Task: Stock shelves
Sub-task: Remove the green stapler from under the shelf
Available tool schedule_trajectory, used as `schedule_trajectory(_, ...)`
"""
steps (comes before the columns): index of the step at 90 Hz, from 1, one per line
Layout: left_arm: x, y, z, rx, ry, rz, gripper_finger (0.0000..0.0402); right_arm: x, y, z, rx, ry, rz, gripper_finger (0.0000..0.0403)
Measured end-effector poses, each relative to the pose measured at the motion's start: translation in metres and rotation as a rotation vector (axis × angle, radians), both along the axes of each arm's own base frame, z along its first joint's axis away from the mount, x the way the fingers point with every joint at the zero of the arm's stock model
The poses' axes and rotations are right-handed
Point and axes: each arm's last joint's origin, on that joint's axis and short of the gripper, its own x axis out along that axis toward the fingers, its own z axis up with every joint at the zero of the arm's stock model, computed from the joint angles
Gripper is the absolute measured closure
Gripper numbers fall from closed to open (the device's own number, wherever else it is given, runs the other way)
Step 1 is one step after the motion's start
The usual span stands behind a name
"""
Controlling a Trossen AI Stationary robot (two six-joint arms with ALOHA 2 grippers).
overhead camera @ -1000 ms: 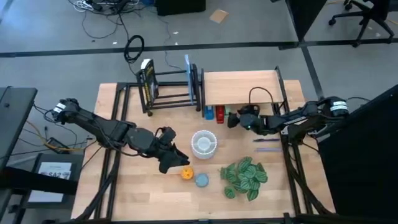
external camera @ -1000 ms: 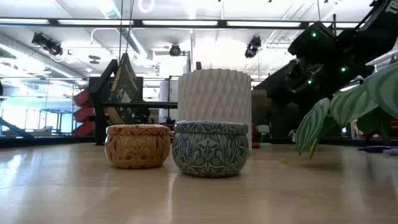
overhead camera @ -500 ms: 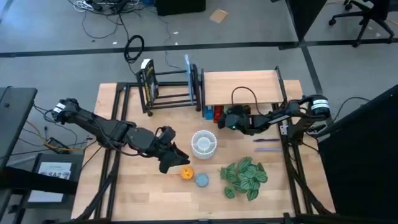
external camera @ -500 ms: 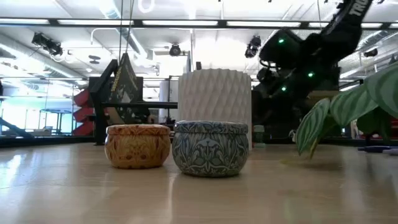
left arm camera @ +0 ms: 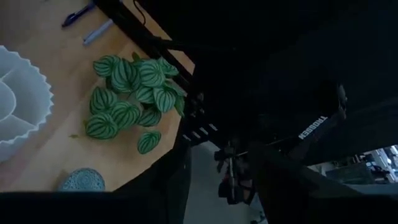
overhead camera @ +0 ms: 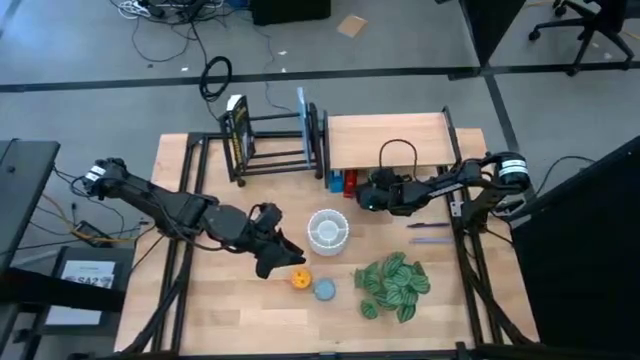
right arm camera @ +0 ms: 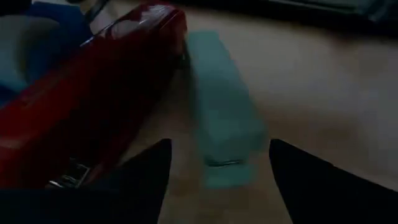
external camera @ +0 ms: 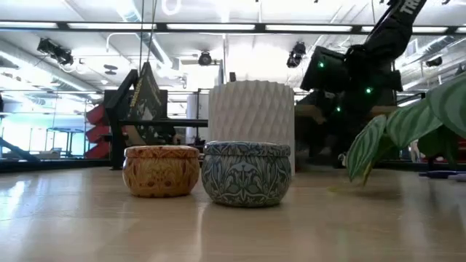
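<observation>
1. Black rack (overhead camera: 275, 140) stands at the table's far edge, left of centre, with a dark book (overhead camera: 236, 133) upright at its left end.
2. Wooden shelf (overhead camera: 390, 140) sits just right of the rack; blue tape dispenser and red stapler (overhead camera: 353, 183) lie at its front left corner.
3. Right gripper (overhead camera: 366, 194) is low beside the red stapler, fingers (right arm camera: 311, 180) spread apart with nothing between them; a pale green block (right arm camera: 224, 118) lies ahead, next to the red stapler (right arm camera: 93, 99).
4. Left gripper (overhead camera: 290, 256) waits near the orange tin (overhead camera: 300, 279); finger state cannot be told.
5. White bowl (overhead camera: 327, 228), blue tin (overhead camera: 325, 290) and plant (overhead camera: 392, 283) stand on the table (overhead camera: 200, 300).
</observation>
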Motion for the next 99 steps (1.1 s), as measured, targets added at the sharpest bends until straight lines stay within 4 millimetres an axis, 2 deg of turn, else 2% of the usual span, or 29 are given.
schedule_trajectory(25,0.0,0.0,0.0,0.0,0.0,0.0,0.0261,-0.001,-0.002,0.001,-0.001,0.08,0.071,0.0171)
schedule_trajectory(58,0.0,0.0,0.0,0.004,-0.002,0.012,0.0261,-0.002,-0.029,0.003,0.083,0.093,0.127,0.0181)
schedule_trajectory(72,0.0,0.0,0.001,0.002,-0.008,0.017,0.0261,-0.001,-0.031,0.002,0.121,0.077,0.144,0.0219)
schedule_trajectory(99,0.001,0.0,0.002,-0.001,-0.018,0.021,0.0261,-0.001,-0.026,0.002,0.14,0.059,0.131,0.0325)
